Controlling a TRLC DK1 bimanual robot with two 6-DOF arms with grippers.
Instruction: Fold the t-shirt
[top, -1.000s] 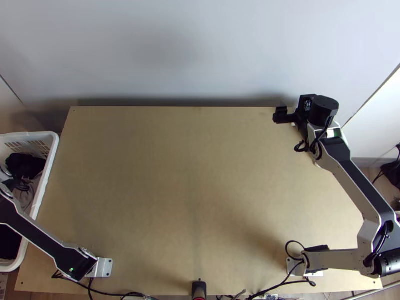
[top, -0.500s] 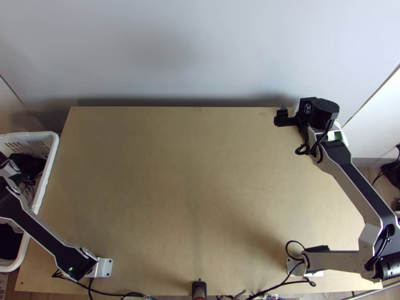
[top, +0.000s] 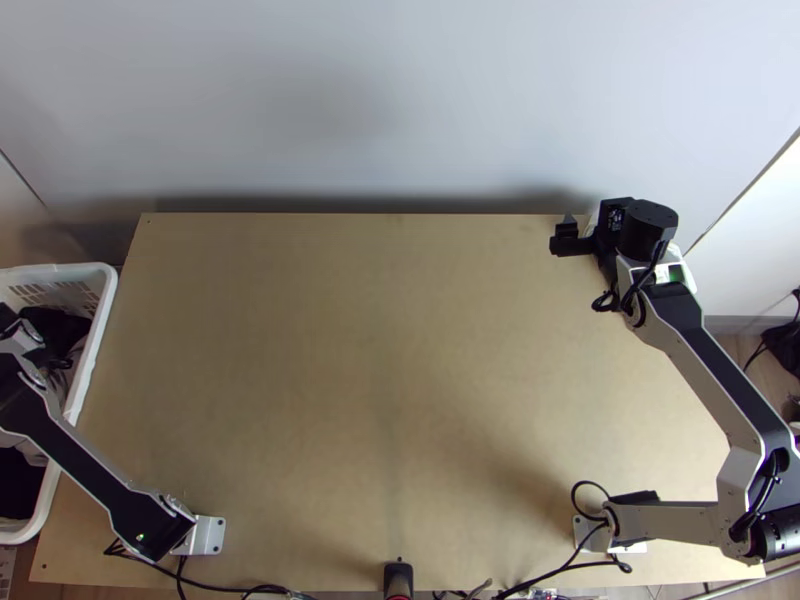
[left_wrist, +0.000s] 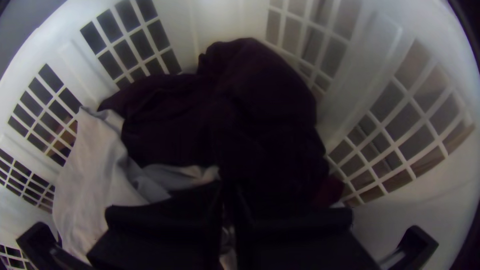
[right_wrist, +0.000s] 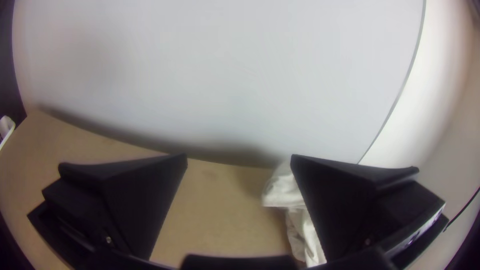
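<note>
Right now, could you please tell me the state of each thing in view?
Left gripper: at the basket, over the cloths
Right gripper: fingers open
Basket: upright, holding cloths
Dark cloth: bunched
Pale grey cloth: crumpled
White cloth: crumpled, near the table's far right corner

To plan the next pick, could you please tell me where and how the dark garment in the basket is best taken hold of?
I'd grip the dark garment by its rounded bulge, with the pincer coming down from above. The cloth is bunched, so that bulge should give something to pinch, while the basket's walls likely hinder a sideways approach.
</note>
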